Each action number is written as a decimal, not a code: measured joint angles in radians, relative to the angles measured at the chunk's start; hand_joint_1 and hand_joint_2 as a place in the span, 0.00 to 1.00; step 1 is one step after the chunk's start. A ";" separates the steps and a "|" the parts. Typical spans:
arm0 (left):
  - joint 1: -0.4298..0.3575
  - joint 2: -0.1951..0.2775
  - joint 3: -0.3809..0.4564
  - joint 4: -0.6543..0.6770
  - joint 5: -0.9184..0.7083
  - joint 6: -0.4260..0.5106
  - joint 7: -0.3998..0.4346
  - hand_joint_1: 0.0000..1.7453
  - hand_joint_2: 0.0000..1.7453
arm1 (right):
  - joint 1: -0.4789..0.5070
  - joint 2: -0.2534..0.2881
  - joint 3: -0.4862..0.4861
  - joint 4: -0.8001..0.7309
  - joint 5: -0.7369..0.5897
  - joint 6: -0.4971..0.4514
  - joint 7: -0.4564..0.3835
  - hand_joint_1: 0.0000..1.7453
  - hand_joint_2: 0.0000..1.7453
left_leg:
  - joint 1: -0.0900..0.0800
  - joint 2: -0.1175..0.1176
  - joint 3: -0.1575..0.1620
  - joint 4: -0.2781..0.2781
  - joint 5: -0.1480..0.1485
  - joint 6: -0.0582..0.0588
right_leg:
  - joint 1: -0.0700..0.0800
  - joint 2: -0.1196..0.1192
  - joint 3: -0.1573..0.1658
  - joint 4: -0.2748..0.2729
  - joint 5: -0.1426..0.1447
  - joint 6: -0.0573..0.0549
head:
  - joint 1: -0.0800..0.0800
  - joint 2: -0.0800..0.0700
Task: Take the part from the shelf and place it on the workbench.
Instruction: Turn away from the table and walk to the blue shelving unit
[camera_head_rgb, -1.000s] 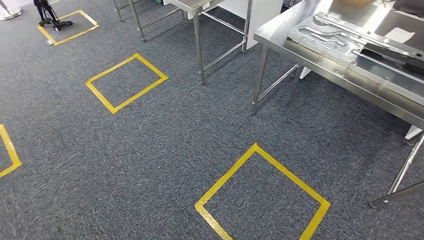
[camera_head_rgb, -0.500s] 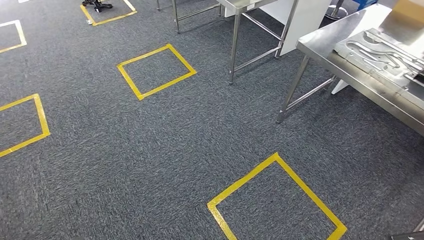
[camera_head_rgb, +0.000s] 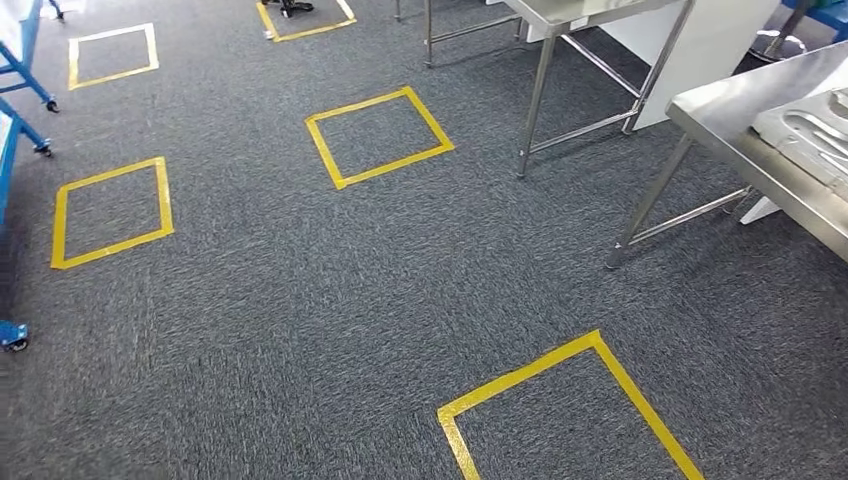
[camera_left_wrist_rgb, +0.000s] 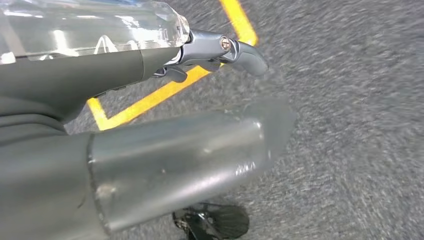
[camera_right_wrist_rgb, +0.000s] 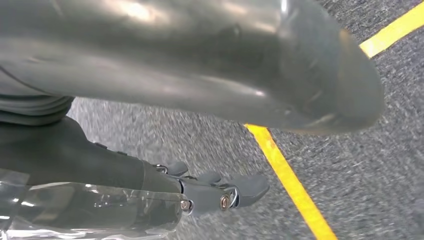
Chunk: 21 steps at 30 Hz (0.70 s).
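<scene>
The steel workbench (camera_head_rgb: 738, 128) stands at the right edge of the head view, with a grey stamped metal panel (camera_head_rgb: 818, 132) lying on it. At the far left edge a blue wheeled frame (camera_head_rgb: 20, 75) comes into the picture. In the left wrist view my left hand (camera_left_wrist_rgb: 165, 150) hangs over the carpet, thumb and fingers (camera_left_wrist_rgb: 235, 50) apart, holding nothing. In the right wrist view my right hand (camera_right_wrist_rgb: 210, 70) hangs the same way, its fingers (camera_right_wrist_rgb: 225, 192) extended and nothing in it.
Dark grey carpet carries several yellow taped squares, one close in front (camera_head_rgb: 560, 400), one in the middle (camera_head_rgb: 378, 135), one at the left (camera_head_rgb: 110, 210). A second steel table (camera_head_rgb: 575, 12) stands at the back. A blue caster (camera_head_rgb: 12, 335) sits low left.
The camera has swung left: the workbench slid toward the right edge, more taped squares appeared, and the blue frame entered at the left. Nothing on the floor moved.
</scene>
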<state>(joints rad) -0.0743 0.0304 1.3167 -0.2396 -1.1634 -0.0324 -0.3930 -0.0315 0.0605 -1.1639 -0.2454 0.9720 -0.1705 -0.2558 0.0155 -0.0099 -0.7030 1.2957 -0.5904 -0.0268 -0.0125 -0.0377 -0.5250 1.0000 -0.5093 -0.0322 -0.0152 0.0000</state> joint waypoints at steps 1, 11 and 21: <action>0.001 0.000 -0.001 0.000 0.000 0.000 0.002 0.00 0.00 | -0.001 -0.001 0.000 0.000 0.001 -0.002 -0.001 0.00 0.00 | 0.002 0.005 0.009 -0.014 0.016 -0.002 | 0.000 -0.013 0.001 0.001 -0.002 0.001 | 0.000 0.000; 0.004 0.008 -0.002 0.000 0.000 -0.003 0.008 0.00 0.00 | -0.015 -0.026 0.000 0.000 0.011 -0.010 -0.008 0.00 0.00 | -0.007 0.028 0.149 -0.294 0.127 0.046 | 0.001 -0.042 0.005 0.050 -0.057 0.049 | 0.008 0.000; -0.003 0.002 -0.002 0.000 0.000 -0.006 0.009 0.00 0.00 | -0.003 -0.035 0.000 0.001 0.024 -0.012 0.005 0.00 0.00 | -0.012 -0.091 0.137 -0.281 0.131 0.044 | -0.001 0.107 -0.008 0.028 -0.008 0.033 | 0.012 0.000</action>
<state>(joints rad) -0.0770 0.0323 1.3142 -0.2396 -1.1639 -0.0389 -0.3836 -0.0347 0.0251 -1.1639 -0.2445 0.9958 -0.1829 -0.2511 0.0034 -0.1012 -0.5664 1.0145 -0.4590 0.0173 -0.0135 0.0689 -0.5326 1.0282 -0.5177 0.0011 -0.0028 -0.0002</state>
